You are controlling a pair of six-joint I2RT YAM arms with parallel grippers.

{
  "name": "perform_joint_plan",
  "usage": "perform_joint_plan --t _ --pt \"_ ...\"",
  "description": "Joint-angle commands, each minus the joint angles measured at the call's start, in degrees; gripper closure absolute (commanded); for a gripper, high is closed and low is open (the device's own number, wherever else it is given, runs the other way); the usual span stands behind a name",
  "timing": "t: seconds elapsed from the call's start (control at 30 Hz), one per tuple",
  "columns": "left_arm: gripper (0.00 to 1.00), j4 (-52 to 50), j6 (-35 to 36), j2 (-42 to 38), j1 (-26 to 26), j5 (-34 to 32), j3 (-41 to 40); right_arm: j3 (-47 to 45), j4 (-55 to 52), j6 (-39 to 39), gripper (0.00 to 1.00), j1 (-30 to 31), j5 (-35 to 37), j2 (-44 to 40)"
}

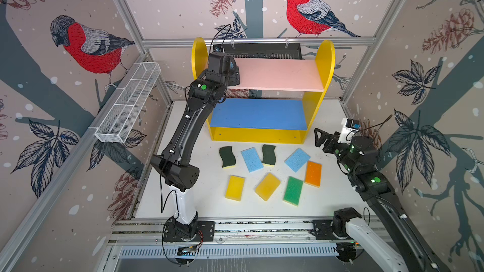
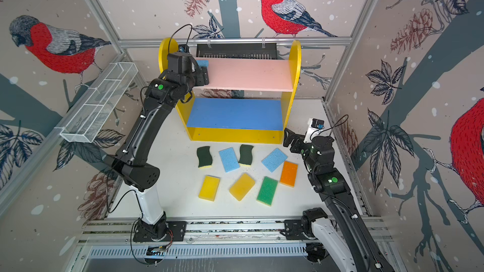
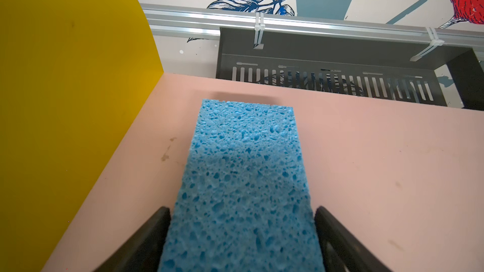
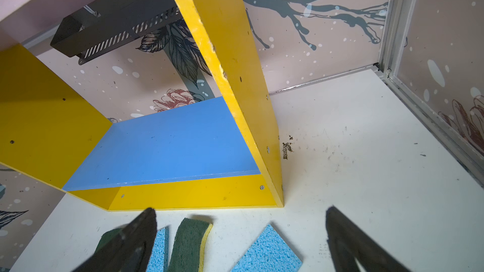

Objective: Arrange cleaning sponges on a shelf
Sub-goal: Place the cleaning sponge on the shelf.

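The shelf (image 1: pixel 324 64) stands at the back with a pink top board (image 1: pixel 282 74) and a blue middle board (image 1: pixel 258 113). A light blue sponge (image 3: pixel 243 168) lies flat on the pink board by the left yellow side panel. My left gripper (image 3: pixel 242 209) is open around it, its fingers (image 3: pixel 159 221) close along the sponge's long sides. Several cleaning sponges lie on the white table before the shelf: dark green (image 1: pixel 227 157), blue (image 1: pixel 251 159), dark green (image 1: pixel 269 155), blue (image 1: pixel 297 159), orange (image 1: pixel 313 173), yellow (image 1: pixel 235 187), yellow (image 1: pixel 267 186), green (image 1: pixel 293 190). My right gripper (image 1: pixel 318 137) hovers open and empty by the shelf's right foot.
A long white wire-mesh basket (image 1: pixel 128 103) hangs on the left wall. A black slotted tray (image 1: pixel 262 49) is tied to the rail behind the shelf. Aluminium frame rails (image 1: pixel 235 227) border the table's front edge.
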Motion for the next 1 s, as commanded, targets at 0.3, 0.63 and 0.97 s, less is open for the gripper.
perform_joint_plan --t 0.3,0.63,0.97 --pt "0.14 -1.4 -0.3 -2.4 0.1 2.8 -0.7 0.8 -0.6 0.2 0.00 0.3 -0.6 0.8" --pt "0.12 -0.3 -0.7 -6.8 0.1 3.8 -5.0 1.3 -2.2 1.3 0.00 0.6 -0.9 0.6" --pt "0.13 6.1 -0.8 -21.3 0.0 4.8 -20.0 2.7 -5.9 1.6 0.00 1.7 -2.1 2.3"
